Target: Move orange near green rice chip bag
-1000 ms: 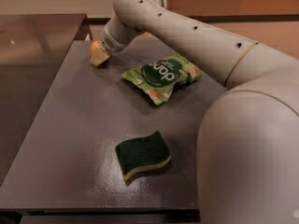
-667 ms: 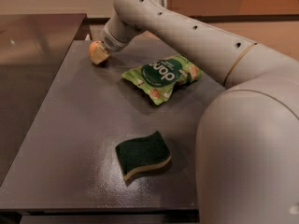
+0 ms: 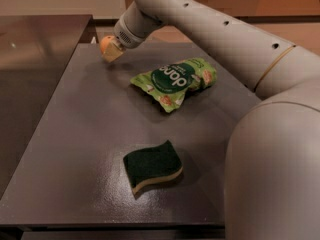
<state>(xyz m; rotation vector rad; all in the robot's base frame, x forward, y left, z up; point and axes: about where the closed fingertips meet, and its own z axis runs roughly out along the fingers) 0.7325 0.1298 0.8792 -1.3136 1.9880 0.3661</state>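
The orange [image 3: 105,43] is at the far left of the dark table, held between the tan fingers of my gripper [image 3: 111,50], a little above the surface. The arm reaches in from the upper right. The green rice chip bag [image 3: 175,80] lies flat to the right of the orange and nearer the camera, its dark green round label facing up. Orange and bag are about a bag's width apart.
A dark green wavy sponge with a tan base [image 3: 152,166] lies near the front of the table [image 3: 75,149]. A second dark surface [image 3: 35,59] adjoins on the left. My arm's bulky body [image 3: 275,174] fills the right side.
The gripper and the orange have risen slightly and shifted a little to the right. The bag and sponge have not moved.
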